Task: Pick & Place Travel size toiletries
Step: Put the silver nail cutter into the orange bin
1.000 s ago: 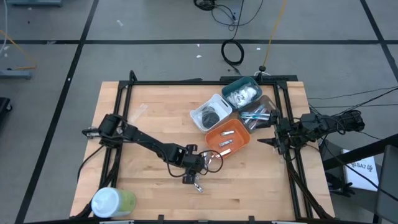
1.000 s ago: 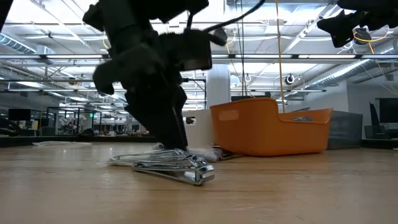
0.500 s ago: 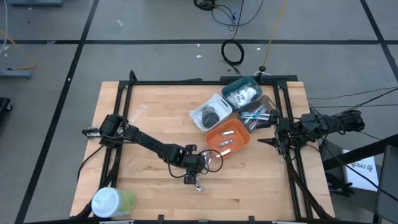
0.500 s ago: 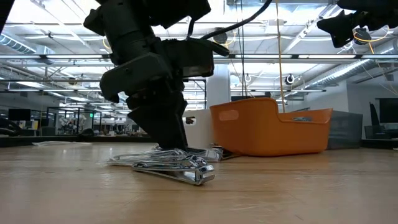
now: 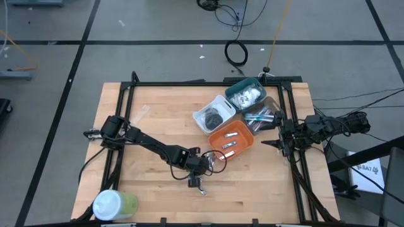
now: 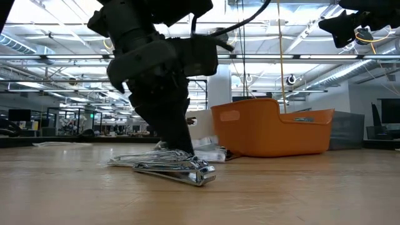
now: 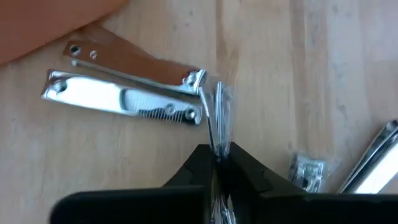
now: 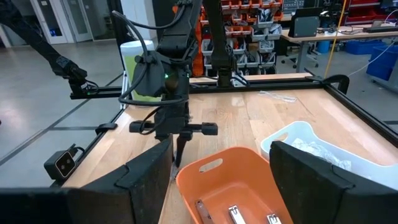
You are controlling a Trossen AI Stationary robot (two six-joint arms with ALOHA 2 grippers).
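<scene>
Several silver nail clippers (image 7: pixel 124 102) lie on the wooden table in front of the orange bin (image 5: pixel 232 142); the low view shows them in a flat pile (image 6: pixel 178 172). My left gripper (image 5: pixel 197 183) stands over them, slanting down, shut on one clipper (image 7: pixel 219 121) that is turned on edge. One more clipper (image 7: pixel 373 162) and a small shiny piece (image 7: pixel 306 171) lie beside it. My right gripper (image 8: pixel 221 180) waits open at the table's right edge (image 5: pixel 270 144), pointing level over the orange bin. My left gripper pinches one silver clipper between its two fingers (image 7: pixel 239 165), by the end nearest the gripper (image 7: pixel 219 149). The fingers slant down from above and lie along the clipper. It stands on edge and points out past the fingertips toward two flat clippers. Whether it is clear of the table cannot be told.
The white bin (image 5: pixel 214 115), the teal bin (image 5: pixel 246 94) and a dark bin (image 5: pixel 264 116) stand close behind the orange one at the back right. A large white-and-green cylinder (image 5: pixel 113 205) lies at the near left corner. A black frame (image 5: pixel 126 88) edges the table.
My left gripper has stayed over the clippers and rolled a little about its own line; in the low view its body has shifted slightly toward the orange bin.
</scene>
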